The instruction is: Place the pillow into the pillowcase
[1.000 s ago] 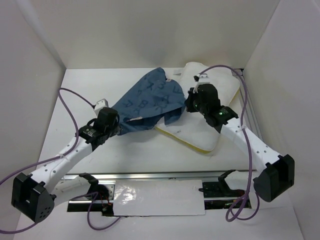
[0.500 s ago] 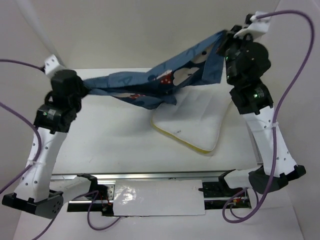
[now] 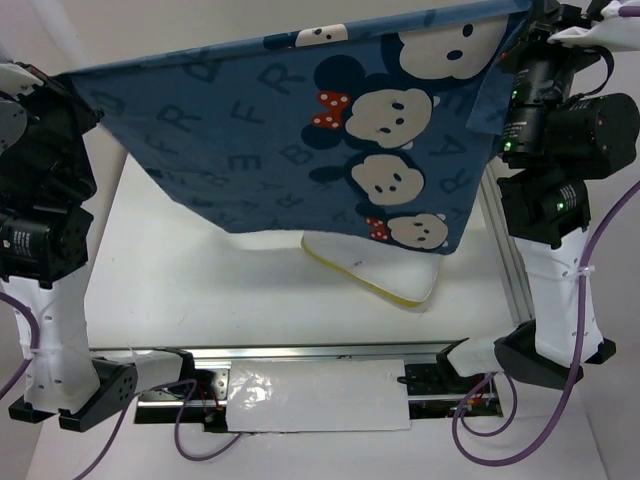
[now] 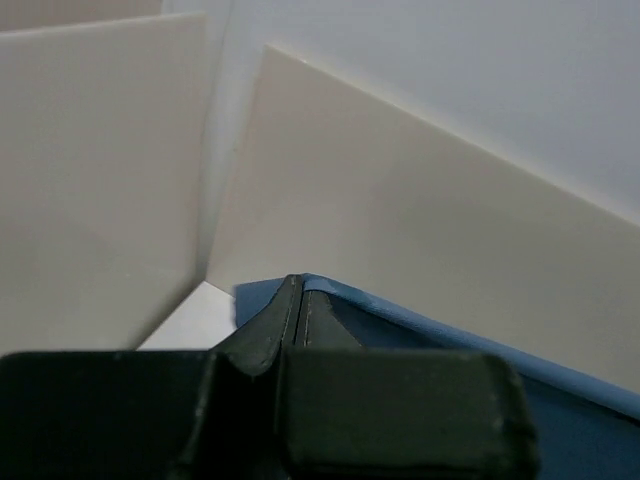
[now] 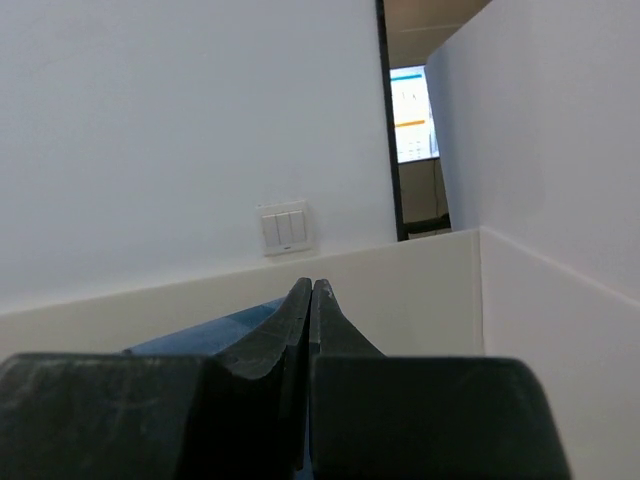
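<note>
Blue pillowcase (image 3: 280,130), dark letters F, R, A, B

White panel walls (image 3: 200,25) box in a white table (image 3: 200,290) — a light switch (image 5: 283,228) beyond.

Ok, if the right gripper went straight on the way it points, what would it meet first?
Beyond the pillowcase corner it pinches, the right gripper heads over the cream panel, toward the white wall behind; depth is unclear.
</note>
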Available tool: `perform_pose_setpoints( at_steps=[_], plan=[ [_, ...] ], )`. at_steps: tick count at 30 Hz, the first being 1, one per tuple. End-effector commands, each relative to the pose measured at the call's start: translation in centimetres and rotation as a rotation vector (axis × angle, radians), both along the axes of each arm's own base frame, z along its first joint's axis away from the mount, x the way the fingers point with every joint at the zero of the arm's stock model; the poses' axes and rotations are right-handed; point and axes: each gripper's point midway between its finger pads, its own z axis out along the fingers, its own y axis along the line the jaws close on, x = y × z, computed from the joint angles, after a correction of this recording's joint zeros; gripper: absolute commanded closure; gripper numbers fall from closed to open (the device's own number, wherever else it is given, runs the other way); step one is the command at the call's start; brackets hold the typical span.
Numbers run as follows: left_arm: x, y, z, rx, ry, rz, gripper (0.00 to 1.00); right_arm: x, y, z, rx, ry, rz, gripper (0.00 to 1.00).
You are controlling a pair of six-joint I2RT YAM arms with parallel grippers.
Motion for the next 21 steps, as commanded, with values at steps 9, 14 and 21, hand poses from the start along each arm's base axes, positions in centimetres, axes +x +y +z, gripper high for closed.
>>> perform_pose_setpoints(
  at_steps=[9,14,21],
  plan=[
    [4.2,3.4,-0.2,0.145,0.080,0.204,1.00,7.0,3.7,-2.6,-0.140,0.116,-0.104,1.00],
    [15.5,3.8,-4.9,0.189,0.234,0.128,1.00,19.2,7.4,-9.1,-0.134,0.225,-0.133,1.00],
    [20.9,7.5,-5.0,0.085,0.133,-0.004,1.00,23.7,10.6,-6.8,0.098,-0.119,0.131,1.00]
  ],
)
